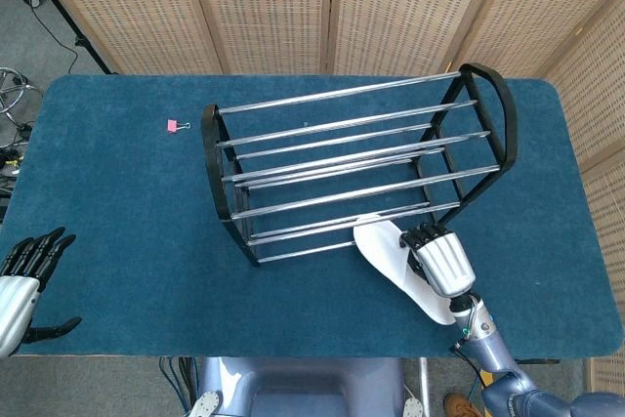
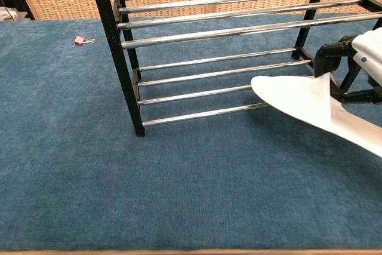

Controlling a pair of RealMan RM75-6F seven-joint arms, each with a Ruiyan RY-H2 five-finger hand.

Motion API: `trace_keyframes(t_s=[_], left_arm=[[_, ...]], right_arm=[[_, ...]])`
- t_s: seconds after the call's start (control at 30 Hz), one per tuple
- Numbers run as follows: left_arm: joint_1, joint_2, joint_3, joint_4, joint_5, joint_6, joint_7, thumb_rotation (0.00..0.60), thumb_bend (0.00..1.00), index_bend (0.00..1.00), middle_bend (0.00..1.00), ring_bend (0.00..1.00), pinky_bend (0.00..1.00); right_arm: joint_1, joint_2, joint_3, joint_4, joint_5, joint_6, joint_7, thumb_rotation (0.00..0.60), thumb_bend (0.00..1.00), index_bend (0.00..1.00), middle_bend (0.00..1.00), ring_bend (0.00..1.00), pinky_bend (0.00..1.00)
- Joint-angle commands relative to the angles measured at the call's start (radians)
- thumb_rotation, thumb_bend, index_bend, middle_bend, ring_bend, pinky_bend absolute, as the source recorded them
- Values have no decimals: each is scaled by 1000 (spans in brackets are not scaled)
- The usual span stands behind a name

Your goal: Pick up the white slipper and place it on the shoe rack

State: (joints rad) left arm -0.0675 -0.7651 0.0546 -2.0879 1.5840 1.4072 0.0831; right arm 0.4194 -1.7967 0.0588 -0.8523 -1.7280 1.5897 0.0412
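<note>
My right hand (image 1: 438, 257) (image 2: 352, 73) grips the white slipper (image 1: 395, 259) (image 2: 310, 107) by its strap and holds it off the table, toe tilted toward the rack. The slipper's toe hangs over the front lower bars of the black and chrome shoe rack (image 1: 352, 163) (image 2: 215, 31). My left hand (image 1: 21, 280) rests open at the table's front left corner, far from the rack, fingers spread and holding nothing.
A small pink binder clip (image 1: 176, 126) (image 2: 82, 40) lies on the blue table cover (image 1: 117, 202) to the left of the rack. Woven folding screens (image 1: 322, 7) stand behind the table.
</note>
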Motion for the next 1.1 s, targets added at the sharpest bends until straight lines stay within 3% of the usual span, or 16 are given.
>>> trace_keyframes(t_s=[0.03, 0.47, 1.1], left_arm=[[-1, -1, -1, 0, -5, -3, 3, 600, 0, 0, 0, 0, 0], [-16, -13, -11, -2, -46, -27, 29, 600, 0, 0, 0, 0, 0], [-33, -15, -23, 4, -90, -52, 24, 600, 0, 0, 0, 0, 0]], right_arm=[[14, -25, 7, 28, 7, -7, 14, 600, 632, 649, 584, 507, 572], [50, -115, 59, 129, 62, -8, 51, 600, 648, 653, 590, 514, 577], [113, -207, 91, 246, 129, -81, 147, 600, 648, 656, 596, 524, 584]])
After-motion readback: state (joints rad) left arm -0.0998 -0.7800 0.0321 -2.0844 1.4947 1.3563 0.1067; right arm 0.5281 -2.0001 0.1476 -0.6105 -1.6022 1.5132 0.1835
